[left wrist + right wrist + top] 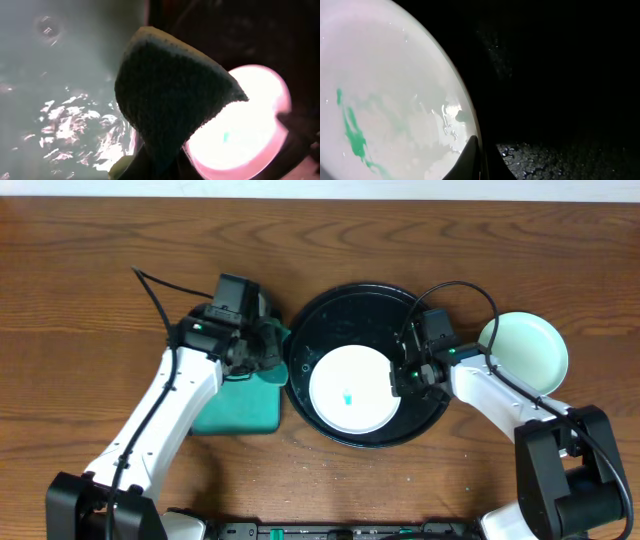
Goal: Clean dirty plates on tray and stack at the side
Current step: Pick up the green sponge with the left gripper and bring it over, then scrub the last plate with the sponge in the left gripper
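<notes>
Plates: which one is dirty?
The plate on the black tray, with a teal smear at its centre and the right gripper at its rim. The other plate, right of the tray, looks clean.

Overhead evenly lit and sharp, wrist views dim, plate (250,125) glaring pink-white

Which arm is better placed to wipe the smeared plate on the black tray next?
Left arm. Its jaws grip the dark sponge at the black tray's left edge, ready to wipe. The right arm has its jaws shut on the rim of the smeared plate, likely steadying it.
</notes>
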You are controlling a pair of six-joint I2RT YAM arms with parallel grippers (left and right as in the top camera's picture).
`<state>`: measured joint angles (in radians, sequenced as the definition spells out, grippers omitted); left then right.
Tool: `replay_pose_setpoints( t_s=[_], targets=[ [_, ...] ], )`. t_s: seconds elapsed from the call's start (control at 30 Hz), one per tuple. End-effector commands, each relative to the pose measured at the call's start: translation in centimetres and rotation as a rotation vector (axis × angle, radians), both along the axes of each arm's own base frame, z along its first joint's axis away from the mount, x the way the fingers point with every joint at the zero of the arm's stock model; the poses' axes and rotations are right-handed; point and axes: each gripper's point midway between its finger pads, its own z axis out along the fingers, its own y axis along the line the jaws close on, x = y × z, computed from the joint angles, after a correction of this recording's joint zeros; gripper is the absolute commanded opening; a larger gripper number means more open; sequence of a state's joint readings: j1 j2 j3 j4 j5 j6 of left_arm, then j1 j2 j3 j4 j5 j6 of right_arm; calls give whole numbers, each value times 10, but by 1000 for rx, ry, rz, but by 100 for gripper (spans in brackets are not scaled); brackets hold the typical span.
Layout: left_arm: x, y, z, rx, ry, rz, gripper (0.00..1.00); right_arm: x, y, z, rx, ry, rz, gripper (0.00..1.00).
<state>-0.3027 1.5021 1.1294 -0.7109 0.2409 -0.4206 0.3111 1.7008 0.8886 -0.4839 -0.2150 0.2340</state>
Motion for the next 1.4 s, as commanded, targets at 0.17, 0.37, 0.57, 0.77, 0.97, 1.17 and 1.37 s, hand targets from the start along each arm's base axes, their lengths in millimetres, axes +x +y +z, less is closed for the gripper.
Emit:
replay_pose_setpoints(
  t_s=[0.17, 0.37, 0.57, 0.77, 0.97, 1.17, 1.37],
  targets=[
    [-25, -82, -47, -156, 131, -34, 7, -4, -2, -6, -16, 51, -159, 1],
    [-40, -142, -89, -234, 225, -98, 7, -5, -2, -6, -8, 64, -199, 1],
    [-48, -181, -102, -329, 255, -139, 7, -6, -2, -6, -11, 69, -198, 1],
    [-36, -179, -106, -265, 148, -192, 7, -7, -2, -6, -11, 70, -197, 1],
    [-14, -94, -131, 202, 32, -34, 8, -10, -4, -7, -20, 82, -198, 1],
    [2, -44, -110, 465, -17, 56, 7, -10, -4, -7, -25, 79, -193, 1],
    [5, -29, -108, 511, -10, 48, 7, -9, -4, -7, -26, 78, -192, 1]
  ],
)
